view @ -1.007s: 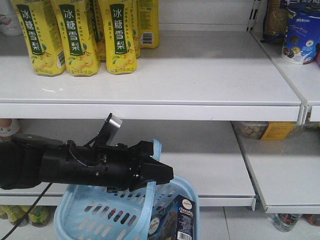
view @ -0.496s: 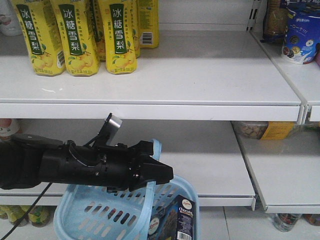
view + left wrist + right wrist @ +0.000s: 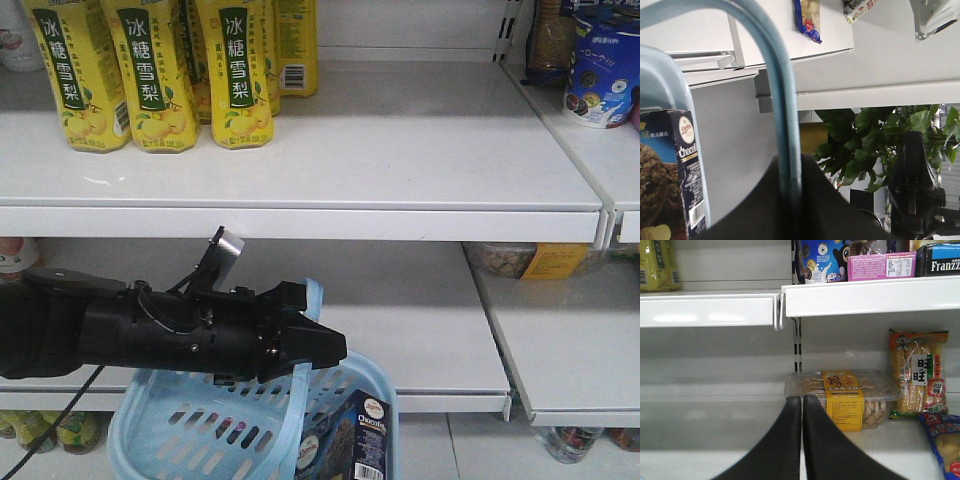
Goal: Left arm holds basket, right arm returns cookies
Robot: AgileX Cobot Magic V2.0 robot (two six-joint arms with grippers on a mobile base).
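The light blue basket (image 3: 170, 430) hangs at the bottom of the front view by its strap handle (image 3: 296, 400). My left gripper (image 3: 325, 350) is shut on that handle; in the left wrist view the handle (image 3: 775, 85) runs up from between the two dark fingers, where the left gripper (image 3: 790, 167) pinches it. The dark cookies carton (image 3: 357, 440) stands inside the basket at its right end, also seen in the left wrist view as the cookies (image 3: 670, 175). My right gripper (image 3: 802, 402) is shut on nothing and faces the lower shelf; it is out of the front view.
Yellow drink cartons (image 3: 150, 70) stand on the upper shelf (image 3: 400, 150). A clear cookie tub with a yellow label (image 3: 842, 397) and snack bags (image 3: 917, 372) sit on the lower shelf ahead of the right gripper. A shelf upright (image 3: 796, 340) divides the bays.
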